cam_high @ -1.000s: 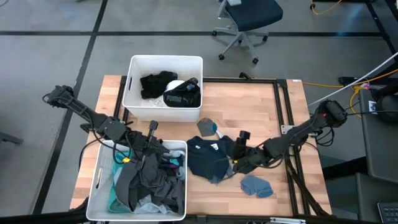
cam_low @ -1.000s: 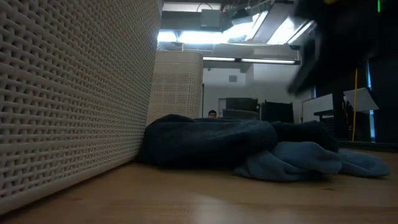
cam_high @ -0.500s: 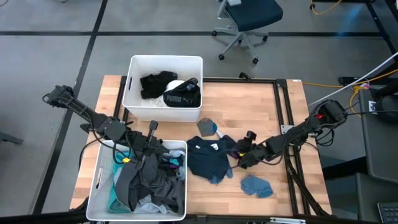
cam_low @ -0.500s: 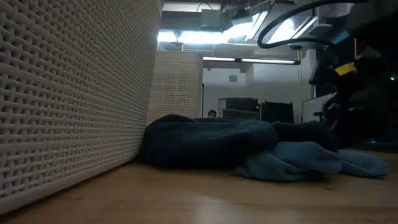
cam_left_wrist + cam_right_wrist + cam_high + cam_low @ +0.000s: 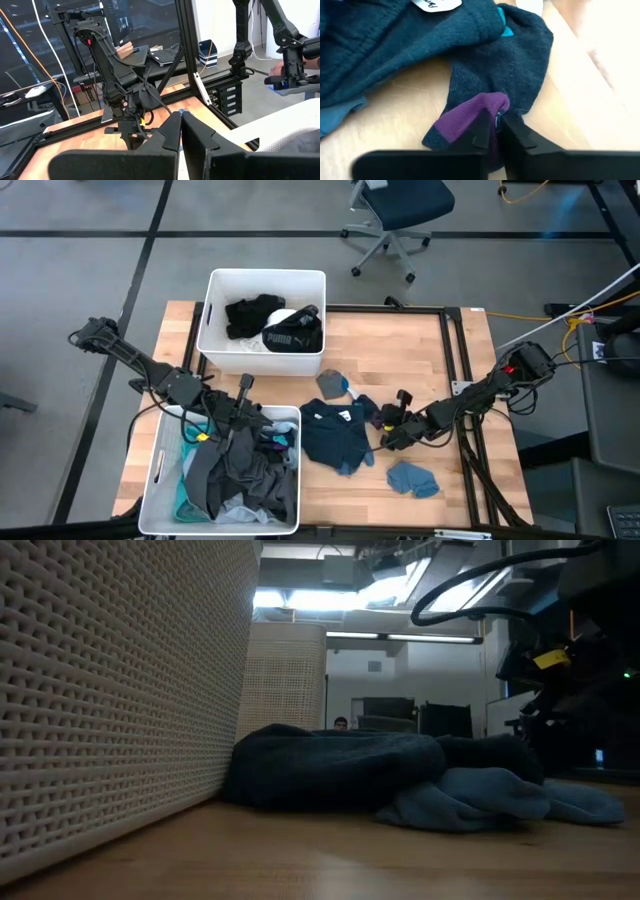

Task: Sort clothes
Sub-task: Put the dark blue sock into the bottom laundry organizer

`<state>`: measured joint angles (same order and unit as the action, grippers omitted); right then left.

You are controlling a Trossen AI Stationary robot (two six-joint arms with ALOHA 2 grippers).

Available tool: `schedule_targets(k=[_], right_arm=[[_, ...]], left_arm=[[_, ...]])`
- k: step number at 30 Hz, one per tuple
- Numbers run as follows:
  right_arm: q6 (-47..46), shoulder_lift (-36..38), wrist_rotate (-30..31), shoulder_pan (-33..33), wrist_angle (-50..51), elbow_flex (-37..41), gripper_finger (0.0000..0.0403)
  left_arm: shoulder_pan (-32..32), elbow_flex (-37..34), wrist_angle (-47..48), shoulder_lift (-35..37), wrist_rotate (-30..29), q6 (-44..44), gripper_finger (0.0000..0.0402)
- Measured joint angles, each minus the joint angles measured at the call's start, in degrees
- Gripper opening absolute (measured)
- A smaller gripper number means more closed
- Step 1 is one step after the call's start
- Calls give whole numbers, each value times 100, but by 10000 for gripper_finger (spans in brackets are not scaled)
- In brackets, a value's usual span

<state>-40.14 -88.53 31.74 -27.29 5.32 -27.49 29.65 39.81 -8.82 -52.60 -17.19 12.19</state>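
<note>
You have two white plastic bins on the wooden table [image 5: 420, 350]. The upper bin [image 5: 262, 278], at upper centre of the high view, holds black garments, one a black PUMA garment [image 5: 293, 338] with white lettering. The lower bin [image 5: 160, 470], at lower left, is heaped with grey, black and teal clothes [image 5: 240, 480]; its wall reads as a fine woven lattice in the low view.

Count four loose pieces on the bare wood: a dark teal garment [image 5: 335, 435] at centre, soft and rumpled with a white label; a small grey-blue piece [image 5: 332, 384] above it; a light blue folded piece [image 5: 411, 479] to its lower right; and a dark sock [image 5: 505, 65] with a purple toe, knit-ribbed, lying against the teal garment's edge.

The right gripper [image 5: 385, 430] sits low at the teal garment's right edge. In the right wrist view its fingers [image 5: 482, 132] are drawn nearly together over the sock's purple toe; you cannot confirm whether they pinch the fabric.

The left gripper [image 5: 240, 415] hangs over the lower bin's upper rim, fingers [image 5: 170, 135] closed to a narrow slit, holding nothing visible.

A black metal frame borders the table. The floor is grey, with an office chair [image 5: 395, 210] at the top of the high view.
</note>
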Motion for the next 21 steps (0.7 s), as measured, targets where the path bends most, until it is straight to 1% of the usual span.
schedule_targets(k=[1, 3, 9, 13, 16, 21], right_arm=[[0, 0, 17, 2, 14, 2, 17], [-1, -2, 22, 1, 22, 2, 10], [-5, -19, 136, -9, -13, 21, 28], [80, -9, 183, -8, -29, -53, 15], [277, 73, 143, -7, 249, -236, 7], [318, 302, 181, -7, 1235, -804, 14]], left_arm=[[0, 2, 0, -2, 0, 0, 5], [-1, 0, 0, -2, 0, 0, 5], [-1, 1, 2, -2, 0, 0, 5], [0, 0, 4, -2, 0, 0, 5], [-1, 0, 7, -2, 1, 0, 5], [-2, 2, 4, -4, 0, -2, 5]])
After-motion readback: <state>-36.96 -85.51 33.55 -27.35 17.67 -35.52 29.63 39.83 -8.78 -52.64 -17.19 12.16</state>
